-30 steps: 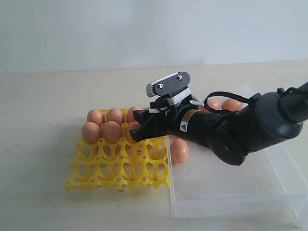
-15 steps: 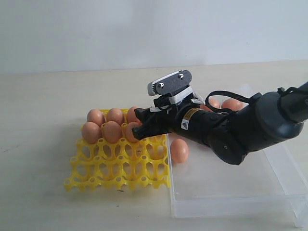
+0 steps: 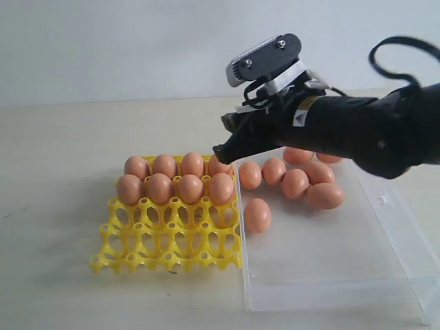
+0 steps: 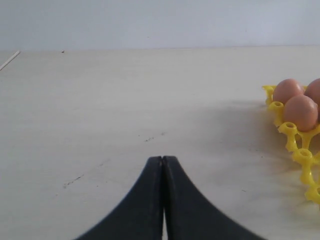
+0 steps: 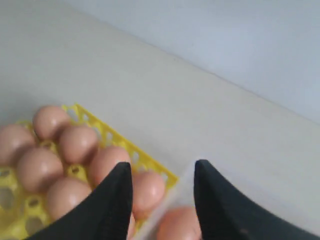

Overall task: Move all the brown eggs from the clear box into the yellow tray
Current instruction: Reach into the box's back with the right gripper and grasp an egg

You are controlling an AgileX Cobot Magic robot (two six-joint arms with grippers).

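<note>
The right claw has lifted off the yellow tray since a second ago. It now hangs above the tray's far right corner, jaws parted and holding nothing. Where it was pressed low, a brown egg sits uncovered in the second row's right-end cup. The two back rows now hold four eggs each, and the front rows are bare. The other eggs lie in the clear box: a lone egg near the tray, the rest bunched at the far side, perhaps seven, partly behind the arm. The left claw is pressed shut, empty, over the bare surface beside the tray.
</note>
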